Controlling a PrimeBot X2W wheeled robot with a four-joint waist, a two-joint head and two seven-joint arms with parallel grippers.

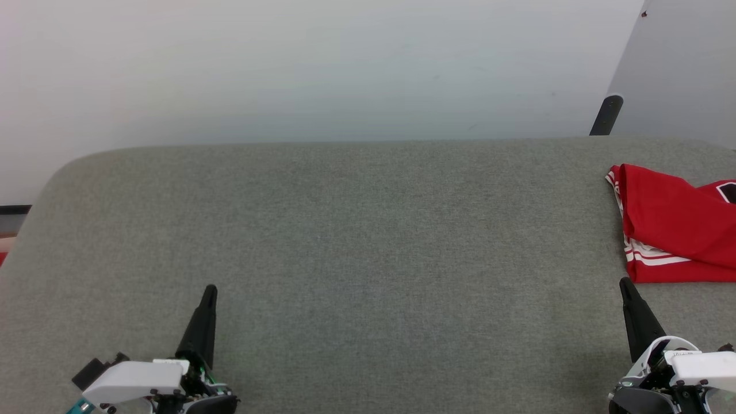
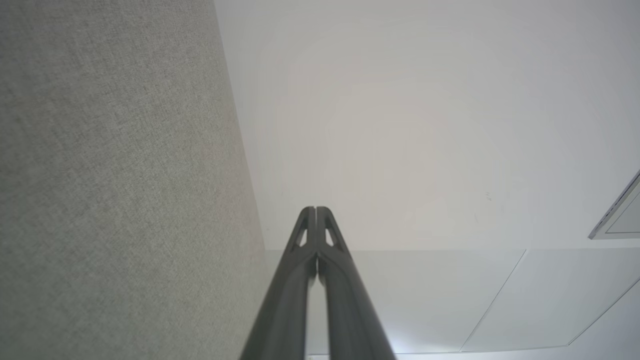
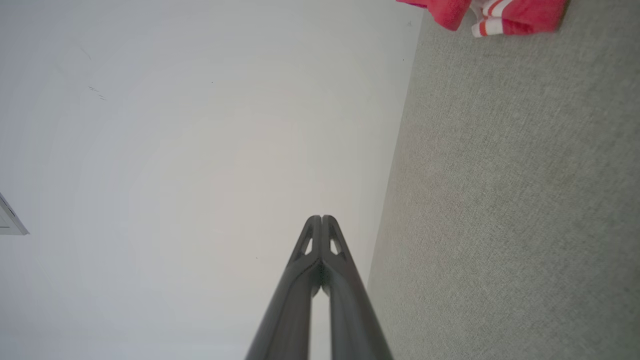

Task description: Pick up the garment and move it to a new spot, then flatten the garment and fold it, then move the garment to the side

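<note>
This looks like a bare lab or test room, not a home. The work surface is a wide table covered in grey woven fabric (image 1: 345,230), its far corners rounded, pushed up to a plain white wall (image 1: 287,69) with only faint scuffs. Past the table's far right corner a flat grey panel (image 1: 684,69) leans or stands beside a dark rounded post (image 1: 606,115). The left wrist view shows large pale panels with thin seams (image 2: 425,300). A red and white jersey-style garment (image 1: 673,230) lies near the far right corner.
</note>
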